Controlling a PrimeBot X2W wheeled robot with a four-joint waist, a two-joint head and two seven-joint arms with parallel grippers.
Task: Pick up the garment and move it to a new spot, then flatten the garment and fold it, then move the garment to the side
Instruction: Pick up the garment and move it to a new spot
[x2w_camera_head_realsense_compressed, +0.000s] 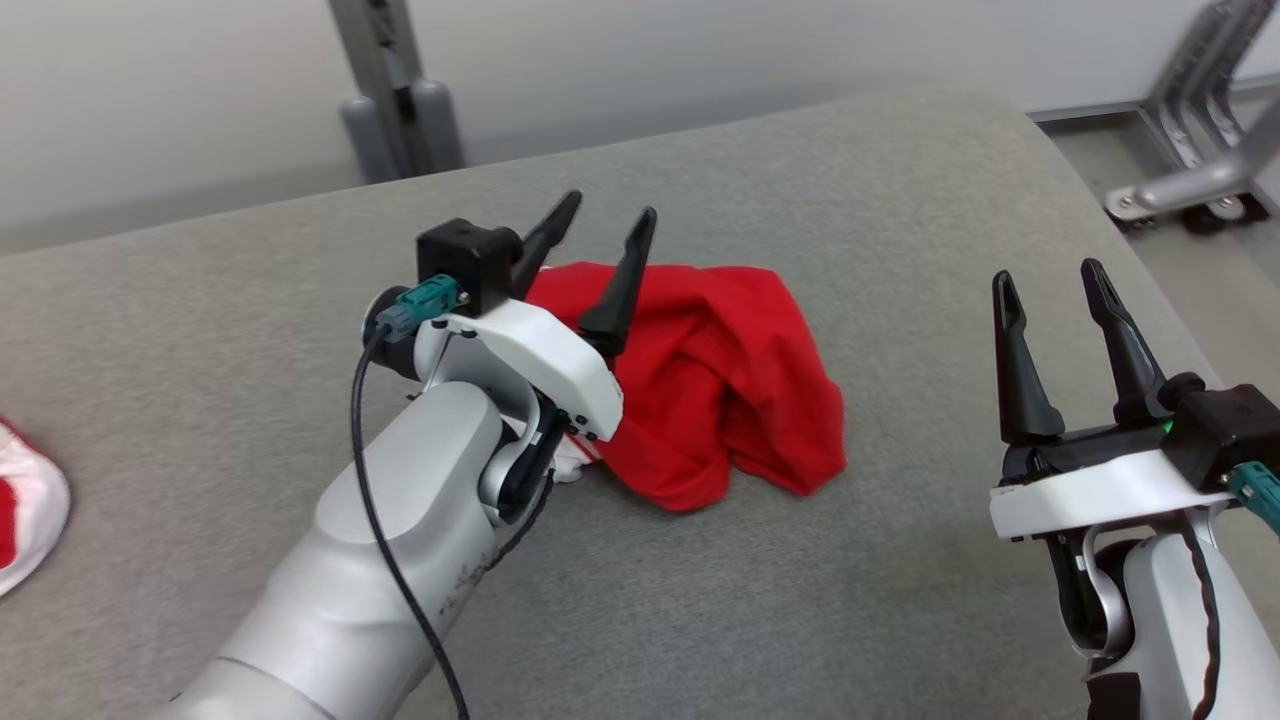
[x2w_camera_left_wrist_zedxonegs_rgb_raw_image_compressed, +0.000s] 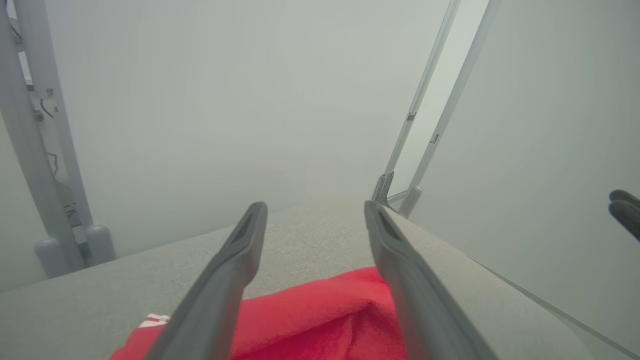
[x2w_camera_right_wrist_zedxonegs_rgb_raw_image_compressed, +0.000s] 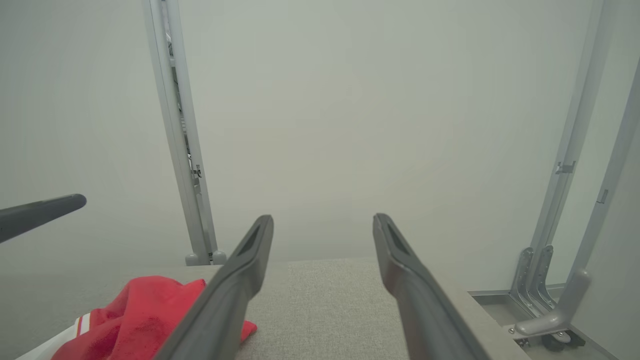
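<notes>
The garment (x2w_camera_head_realsense_compressed: 720, 380) is a red piece with white trim, lying in a crumpled heap on the grey padded table (x2w_camera_head_realsense_compressed: 800, 180). My left gripper (x2w_camera_head_realsense_compressed: 608, 215) hangs just above the heap's left part, its fingers spread and holding nothing. The left wrist view shows the red cloth (x2w_camera_left_wrist_zedxonegs_rgb_raw_image_compressed: 320, 320) below and between those fingers, with the left gripper (x2w_camera_left_wrist_zedxonegs_rgb_raw_image_compressed: 316, 210) open. My right gripper (x2w_camera_head_realsense_compressed: 1046, 275) stands open to the right of the heap, well apart from it. In the right wrist view the garment (x2w_camera_right_wrist_zedxonegs_rgb_raw_image_compressed: 145, 310) lies at the lower left, left of the open right gripper (x2w_camera_right_wrist_zedxonegs_rgb_raw_image_compressed: 323, 222).
A second red and white cloth (x2w_camera_head_realsense_compressed: 25, 505) lies at the table's left edge. A grey post (x2w_camera_head_realsense_compressed: 395, 90) stands behind the table, and a metal frame foot with a caster (x2w_camera_head_realsense_compressed: 1200, 190) stands on the floor off the right end.
</notes>
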